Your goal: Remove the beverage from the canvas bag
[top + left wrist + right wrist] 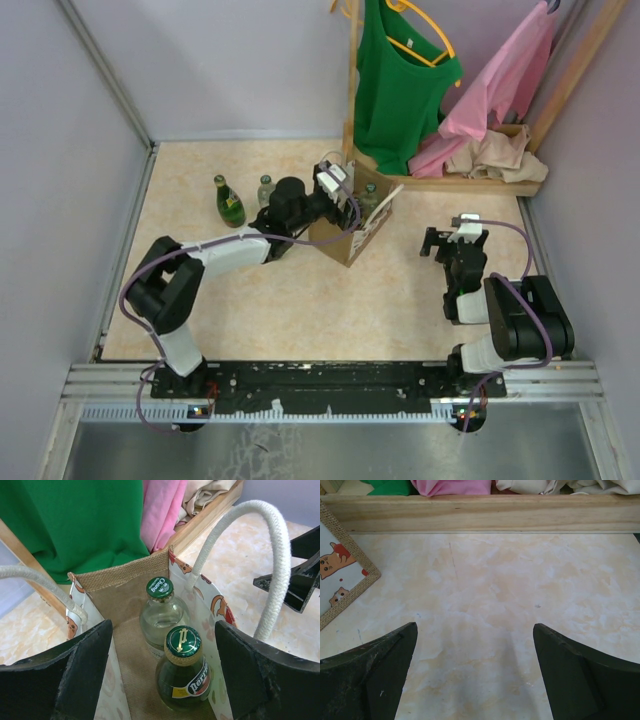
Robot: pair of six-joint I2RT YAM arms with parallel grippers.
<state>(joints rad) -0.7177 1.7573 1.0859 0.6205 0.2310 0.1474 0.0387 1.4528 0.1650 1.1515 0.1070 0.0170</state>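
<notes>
The canvas bag (345,238) stands mid-table, tan with a pale cat-printed rim and white rope handles (278,545). In the left wrist view its burlap inside (117,605) holds two upright beverages: a green Perrier bottle (184,675) nearest me and a clear bottle with a green cap (161,612) behind it. My left gripper (335,182) hovers over the bag's mouth, open and empty (164,630), with its fingers (75,675) astride the Perrier bottle and not touching it. My right gripper (455,238) is open and empty (475,630) over bare table to the right of the bag (340,580).
A green bottle (229,201) and a clear bottle (265,189) stand on the table left of the bag. Behind the bag is a wooden clothes rack (480,182) with a green shirt (400,75), a pink garment (500,85) and beige cloth. Walls close both sides.
</notes>
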